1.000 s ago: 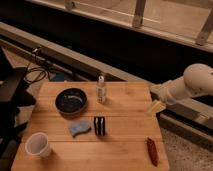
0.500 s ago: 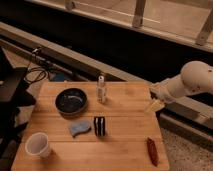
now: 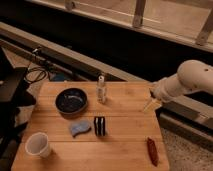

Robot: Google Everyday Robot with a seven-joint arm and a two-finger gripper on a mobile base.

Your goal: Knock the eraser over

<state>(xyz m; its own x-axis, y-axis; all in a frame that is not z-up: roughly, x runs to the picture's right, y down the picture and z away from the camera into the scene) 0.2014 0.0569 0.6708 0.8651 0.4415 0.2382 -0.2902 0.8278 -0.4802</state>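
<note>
The eraser (image 3: 100, 126), a small block with black and white vertical stripes, stands upright near the middle of the wooden table (image 3: 125, 145). My gripper (image 3: 149, 104) hangs at the end of the white arm over the table's right edge, well to the right of the eraser and apart from it.
A clear bottle (image 3: 101, 90) stands behind the eraser. A dark bowl (image 3: 71, 100) sits to its left. A light-blue curved piece (image 3: 79, 128) lies just left of the eraser. A white cup (image 3: 38, 144) is at the front left. A dark red elongated object (image 3: 152, 151) lies front right.
The arm and gripper have shifted slightly left toward the table's right edge. The eraser and other objects have not moved.
</note>
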